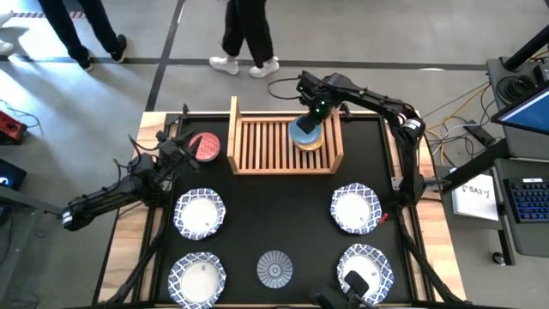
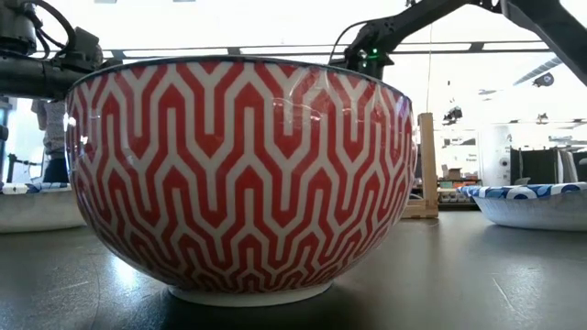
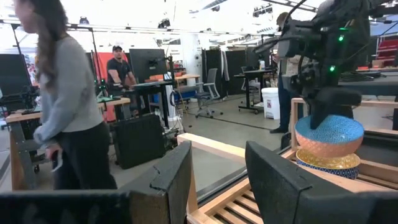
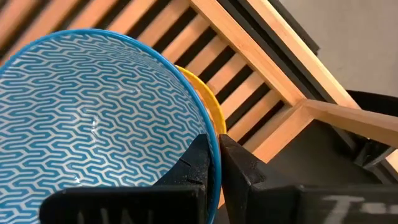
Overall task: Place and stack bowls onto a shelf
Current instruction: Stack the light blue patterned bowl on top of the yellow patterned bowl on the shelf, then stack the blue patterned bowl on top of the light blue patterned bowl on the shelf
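Observation:
The wooden shelf (image 1: 257,146) stands at the table's far middle. On its right half sits a yellow bowl (image 3: 328,163). A light blue bowl (image 4: 93,118) is directly over it, slightly tilted, with my right gripper (image 4: 219,168) shut on its rim. Whether the blue bowl rests in the yellow one, I cannot tell. A red bowl (image 1: 206,146) stands on the table left of the shelf. My left gripper (image 3: 217,180) waits open near the table's left edge, beside the red bowl, holding nothing. My right gripper pinches the light blue bowl's rim (image 4: 214,149) on its far side. One finger (image 4: 199,168) is inside the bowl and one (image 4: 242,177) outside. The fingers come steeply from above. The bowl hangs a little tilted over the yellow bowl.
Several white bowls with blue rims stand on the near half, two left (image 1: 199,215) and two right (image 1: 356,209). A grey-blue bowl (image 1: 274,268) sits between them. A bowl with a red zigzag outside (image 2: 243,174) fills the low view. People walk beyond the far edge.

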Action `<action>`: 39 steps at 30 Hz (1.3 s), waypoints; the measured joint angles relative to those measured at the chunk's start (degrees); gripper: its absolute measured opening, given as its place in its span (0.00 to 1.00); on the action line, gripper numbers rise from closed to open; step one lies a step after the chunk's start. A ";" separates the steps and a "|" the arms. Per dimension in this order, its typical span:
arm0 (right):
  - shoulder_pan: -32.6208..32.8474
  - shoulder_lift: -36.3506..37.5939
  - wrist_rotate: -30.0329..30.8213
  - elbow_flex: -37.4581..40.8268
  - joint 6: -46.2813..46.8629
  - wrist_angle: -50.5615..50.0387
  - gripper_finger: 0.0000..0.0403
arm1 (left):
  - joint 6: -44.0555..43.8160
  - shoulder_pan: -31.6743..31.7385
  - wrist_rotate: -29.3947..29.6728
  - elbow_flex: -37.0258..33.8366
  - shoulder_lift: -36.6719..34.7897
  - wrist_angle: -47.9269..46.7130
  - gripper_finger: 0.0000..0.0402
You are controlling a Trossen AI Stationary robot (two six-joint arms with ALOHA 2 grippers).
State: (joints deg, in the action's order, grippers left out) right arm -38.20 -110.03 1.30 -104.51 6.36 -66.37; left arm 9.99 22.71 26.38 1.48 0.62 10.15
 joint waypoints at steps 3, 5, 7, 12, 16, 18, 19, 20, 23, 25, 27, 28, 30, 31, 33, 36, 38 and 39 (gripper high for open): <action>0.05 -1.12 1.59 0.00 0.22 -0.04 0.03 | -0.01 0.01 0.01 0.00 0.00 0.00 0.33; 0.05 -1.82 1.72 0.00 0.40 -0.24 0.03 | -0.01 0.01 0.01 -0.01 -0.02 0.00 0.33; 0.05 -2.35 1.87 0.02 0.46 -0.32 0.03 | 0.00 -0.01 0.01 0.00 0.00 0.00 0.33; 0.07 -2.43 4.59 0.02 0.64 -0.29 0.03 | 0.01 0.01 0.01 0.00 0.00 0.00 0.33; 0.02 -2.31 4.80 0.02 1.26 -0.24 0.07 | 0.01 0.01 0.01 0.00 0.00 0.00 0.33; 0.03 -2.28 4.86 0.02 0.96 -0.47 0.11 | -0.01 0.01 0.01 0.01 0.00 0.00 0.33; 0.03 -2.28 4.79 0.04 1.02 -0.59 0.13 | 0.01 0.00 0.01 0.01 -0.01 0.00 0.33; 0.05 -2.28 4.72 0.04 1.02 -0.45 0.14 | 0.01 0.01 0.01 -0.01 -0.02 0.00 0.33; 0.05 -2.24 4.77 0.04 1.13 -0.35 0.19 | -0.01 -0.01 0.01 -0.01 0.00 0.00 0.33; 0.07 -2.21 4.77 0.04 1.12 -0.39 0.21 | 0.00 0.01 0.01 0.01 0.00 0.00 0.33; 0.07 -2.21 4.77 0.04 1.12 -0.39 0.23 | 0.01 0.01 0.01 0.01 0.00 0.00 0.33; 0.07 -2.21 4.79 0.04 1.11 -0.42 0.24 | 0.00 0.00 0.01 0.00 -0.01 0.00 0.33; 0.06 -2.15 4.81 0.04 1.13 -0.63 0.25 | -0.01 0.01 0.01 0.00 -0.01 0.00 0.33; 0.07 -2.05 4.79 0.04 1.13 -0.82 0.26 | 0.01 0.01 0.01 0.01 0.00 0.00 0.33; 0.10 -1.81 4.77 -0.11 1.13 -1.07 0.27 | 0.01 0.01 0.01 0.01 0.00 0.00 0.33; 0.49 -1.40 4.77 -1.14 1.17 -1.56 0.27 | 0.01 0.01 0.01 0.01 0.00 0.01 0.33; 1.14 -1.01 4.79 -2.66 1.07 -2.36 0.27 | 0.01 0.00 0.00 0.01 -0.01 0.00 0.33; 1.61 -0.82 4.82 -3.81 1.02 -3.05 0.27 | -0.01 0.01 0.01 0.01 0.00 0.00 0.33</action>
State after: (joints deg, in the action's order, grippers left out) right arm -36.59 -110.86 6.12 -108.32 7.38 -69.42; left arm 9.98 22.72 26.39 1.50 0.62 10.15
